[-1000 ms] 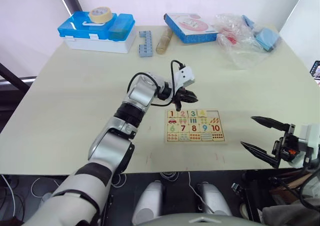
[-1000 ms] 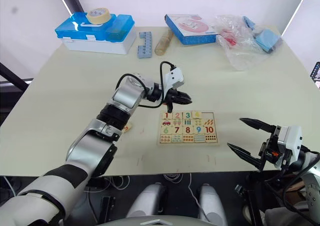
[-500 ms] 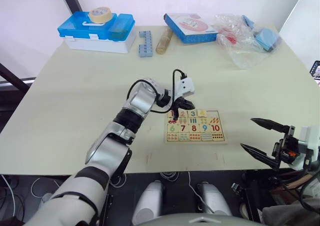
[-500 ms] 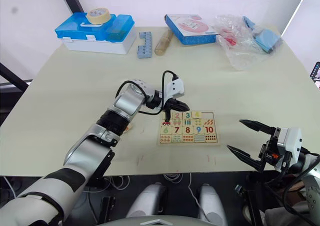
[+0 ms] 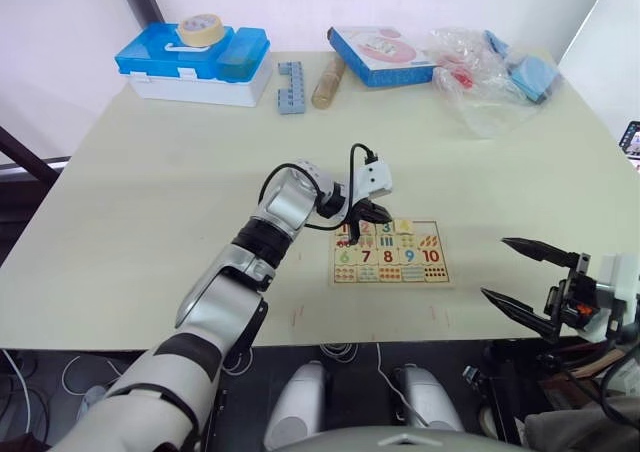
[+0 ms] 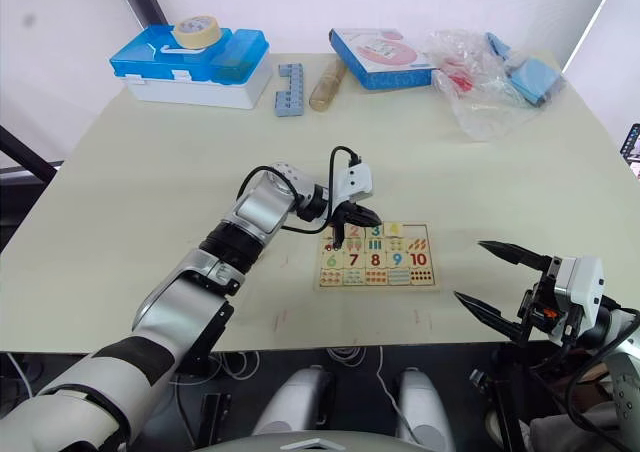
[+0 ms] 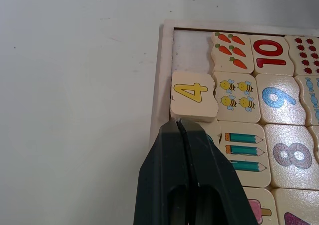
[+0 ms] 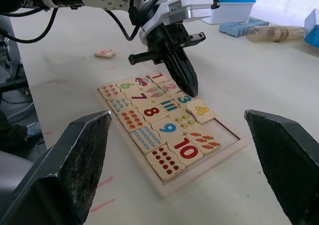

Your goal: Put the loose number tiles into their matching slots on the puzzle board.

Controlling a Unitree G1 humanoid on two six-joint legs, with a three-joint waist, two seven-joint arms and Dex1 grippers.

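The flat pale-wood puzzle board [image 5: 389, 253] near the table's front edge is nearly full. The yellow 4 tile [image 7: 194, 95] sits crooked, the 5 slot [image 7: 191, 54] is empty, and a loose red-numbered tile [image 8: 105, 54] lies apart on the table. The left gripper [image 7: 181, 126], fingers pressed together and holding nothing, touches the 4 tile's edge; the right gripper [image 5: 525, 282] hangs spread wide.

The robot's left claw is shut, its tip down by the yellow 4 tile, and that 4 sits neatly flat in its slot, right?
Not quite. The left gripper is shut beside the yellow 4 tile, but the tile is not seated: the left wrist view shows it lying askew, overlapping the puzzle board frame, with the corner slot beside it bare.
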